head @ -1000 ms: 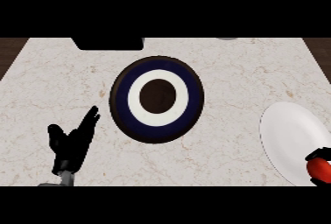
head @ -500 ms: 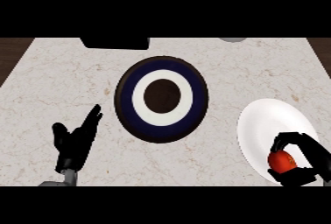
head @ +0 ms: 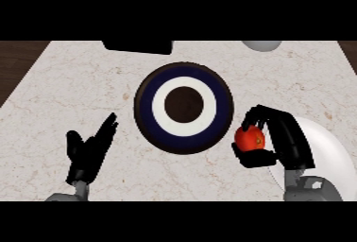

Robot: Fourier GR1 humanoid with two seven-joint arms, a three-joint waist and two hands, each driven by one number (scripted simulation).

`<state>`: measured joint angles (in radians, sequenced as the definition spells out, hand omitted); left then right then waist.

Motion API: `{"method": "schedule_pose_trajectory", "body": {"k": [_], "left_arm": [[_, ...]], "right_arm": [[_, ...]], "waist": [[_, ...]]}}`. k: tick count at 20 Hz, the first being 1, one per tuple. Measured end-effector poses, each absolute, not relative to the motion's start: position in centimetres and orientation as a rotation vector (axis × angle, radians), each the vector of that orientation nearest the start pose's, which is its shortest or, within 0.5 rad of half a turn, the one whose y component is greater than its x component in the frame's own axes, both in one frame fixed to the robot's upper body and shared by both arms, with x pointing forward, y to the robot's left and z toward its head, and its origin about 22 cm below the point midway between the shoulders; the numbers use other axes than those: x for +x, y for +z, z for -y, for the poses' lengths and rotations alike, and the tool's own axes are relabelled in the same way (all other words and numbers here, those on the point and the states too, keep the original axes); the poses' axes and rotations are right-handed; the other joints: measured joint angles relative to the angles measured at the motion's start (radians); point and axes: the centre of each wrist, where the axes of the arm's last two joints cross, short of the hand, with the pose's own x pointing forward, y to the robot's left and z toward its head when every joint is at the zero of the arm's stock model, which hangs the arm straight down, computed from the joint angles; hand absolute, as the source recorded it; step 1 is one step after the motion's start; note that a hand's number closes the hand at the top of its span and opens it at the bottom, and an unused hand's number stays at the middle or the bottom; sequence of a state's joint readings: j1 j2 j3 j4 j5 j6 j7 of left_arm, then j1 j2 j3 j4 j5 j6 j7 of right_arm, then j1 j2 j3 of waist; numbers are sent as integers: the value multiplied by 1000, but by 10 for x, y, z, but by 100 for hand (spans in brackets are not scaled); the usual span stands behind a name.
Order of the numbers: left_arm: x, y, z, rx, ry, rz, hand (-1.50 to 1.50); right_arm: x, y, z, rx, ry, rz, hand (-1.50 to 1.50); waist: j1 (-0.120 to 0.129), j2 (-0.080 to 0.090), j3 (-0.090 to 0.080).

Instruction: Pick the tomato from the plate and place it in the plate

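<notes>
A red tomato [head: 249, 137] is held in my right hand [head: 282, 139], whose fingers and thumb curl round it. The hand hangs over the left edge of a white plate [head: 327, 149] at the right, just right of a dark blue plate [head: 183, 108] with a white ring and a brown centre. That blue plate lies in the middle of the counter with nothing on it. My left hand [head: 87, 153] rests open at the lower left, fingers pointing up, apart from both plates.
A black object [head: 137, 46] sits at the counter's far edge, left of centre. A grey rounded object [head: 262, 45] shows at the far right edge. Dark wood floor borders the marble counter [head: 77, 90] on both sides.
My right hand has risen and moved left with the tomato, from the white plate's lower part to its left edge near the blue plate. The left hand stayed put.
</notes>
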<state>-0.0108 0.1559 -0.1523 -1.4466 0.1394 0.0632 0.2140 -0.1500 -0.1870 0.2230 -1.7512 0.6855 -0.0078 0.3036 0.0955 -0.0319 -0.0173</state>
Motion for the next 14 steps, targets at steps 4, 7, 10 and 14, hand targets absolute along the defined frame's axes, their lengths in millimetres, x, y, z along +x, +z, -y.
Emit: {"method": "schedule_pose_trajectory", "body": {"k": [4, 7, 10, 14], "left_arm": [[240, -25, -232, -24, -83, 1212, 0], [240, -25, -231, -23, -79, 1209, 0], [239, -24, -232, -24, -76, 1208, 0], [240, -22, -229, -27, -70, 1213, 0]], "right_arm": [[257, 98, 152, -737, 581, 1702, 150], [254, 107, 130, -802, 462, 1756, 150], [250, 111, 113, -855, 335, 1783, 150], [244, 111, 92, -892, 171, 1806, 150]], "waist": [[-9, -2, 2], [-16, 1, 7], [-23, 6, 10], [-26, 14, 14]]}}
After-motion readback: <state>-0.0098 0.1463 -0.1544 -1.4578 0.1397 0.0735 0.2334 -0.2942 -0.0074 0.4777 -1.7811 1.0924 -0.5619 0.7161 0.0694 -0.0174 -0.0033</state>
